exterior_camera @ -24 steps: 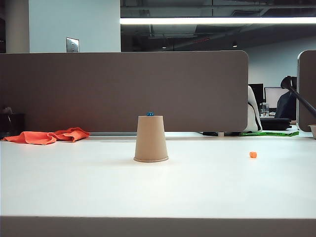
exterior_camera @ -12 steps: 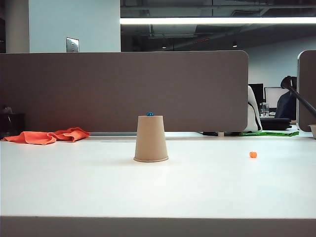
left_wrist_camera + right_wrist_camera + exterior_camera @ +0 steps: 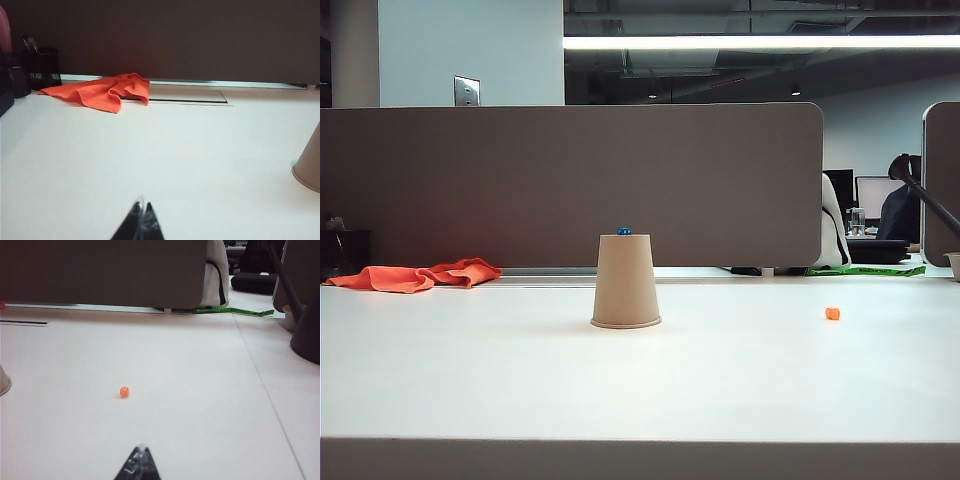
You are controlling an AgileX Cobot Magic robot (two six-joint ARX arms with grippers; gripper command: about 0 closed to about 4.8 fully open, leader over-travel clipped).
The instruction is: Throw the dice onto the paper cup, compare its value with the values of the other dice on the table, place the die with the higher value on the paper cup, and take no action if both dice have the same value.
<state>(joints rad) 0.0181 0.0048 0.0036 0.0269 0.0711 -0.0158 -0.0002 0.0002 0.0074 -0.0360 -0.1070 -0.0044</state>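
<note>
The paper cup [image 3: 625, 281] stands upside down, rim on the white table [image 3: 640, 380], approx. in the middle. The blue die [image 3: 624, 231] sits on its flat top. The orange die [image 3: 832, 313] lies on the table well apart to the right of the cup, w/ nothing touching it. An orange cloth [image 3: 415, 275] is crumpled at the far left, near the partition [image 3: 570, 185]. Left gripper [image 3: 142, 220] hovers low over the near left table, jaws pressed together, holding nothing. Right gripper [image 3: 140, 460] is on the near right, jaws also pressed together & empty, orange die a bit farther ahead.
</note>
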